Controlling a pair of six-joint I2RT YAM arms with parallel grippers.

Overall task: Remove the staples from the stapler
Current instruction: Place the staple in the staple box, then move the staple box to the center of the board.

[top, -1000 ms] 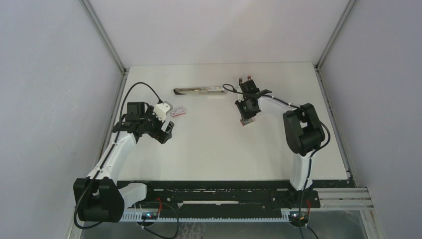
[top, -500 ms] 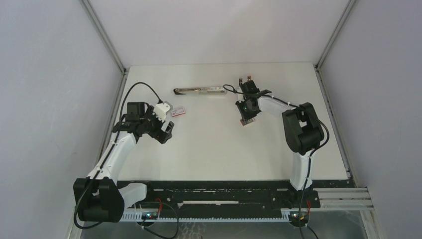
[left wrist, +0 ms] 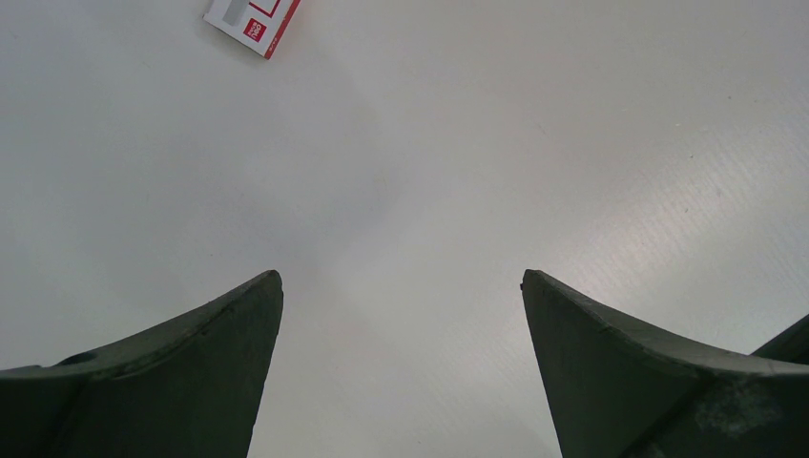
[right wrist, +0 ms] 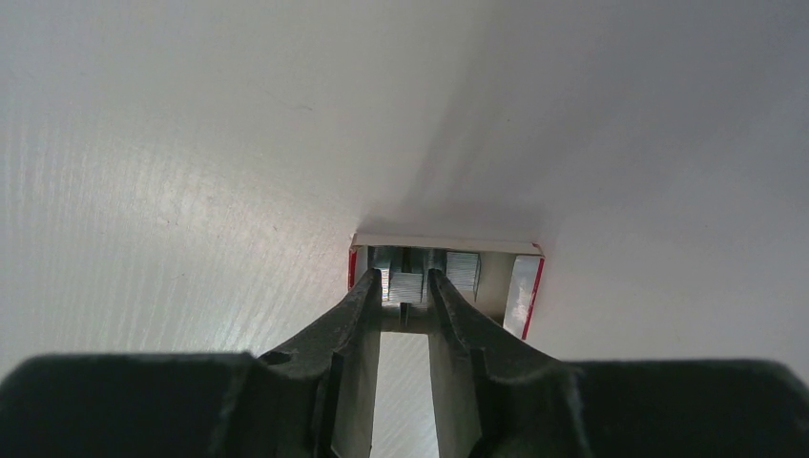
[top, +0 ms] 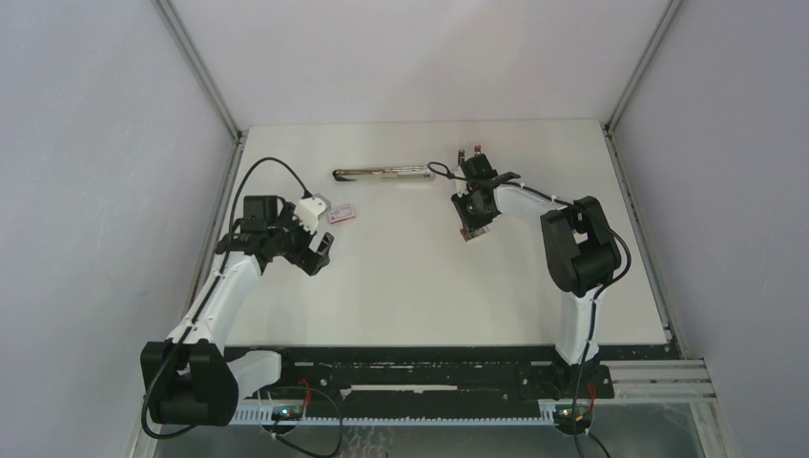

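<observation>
Reaching down at the upper right of the overhead view, the right gripper point(right wrist: 406, 279) has its tips inside a small open box point(right wrist: 444, 243) with white walls and red edges that lies on the white table point(top: 410, 286). In the right wrist view this box sits just below the middle of the frame, and the staples point(right wrist: 405, 289) lie in it as short silver bars. One short bar stands between the two dark fingers point(right wrist: 367, 296), which are close together with only a narrow gap. They seem to touch that bar on both sides, but I cannot tell whether they are pinching it or only resting against it. More silver bars lie beside it, toward the right of the box.

The stapler point(top: 382, 174) lies flat and opened out long in the upper middle of the overhead view, well apart from both grippers.

The left gripper point(left wrist: 401, 277) sits at the left of the overhead view, its fingers spread wide with only bare table between them. A closed pink-and-white box point(left wrist: 253, 14) lies at the upper left corner of the left wrist view, apart from the fingers.
</observation>
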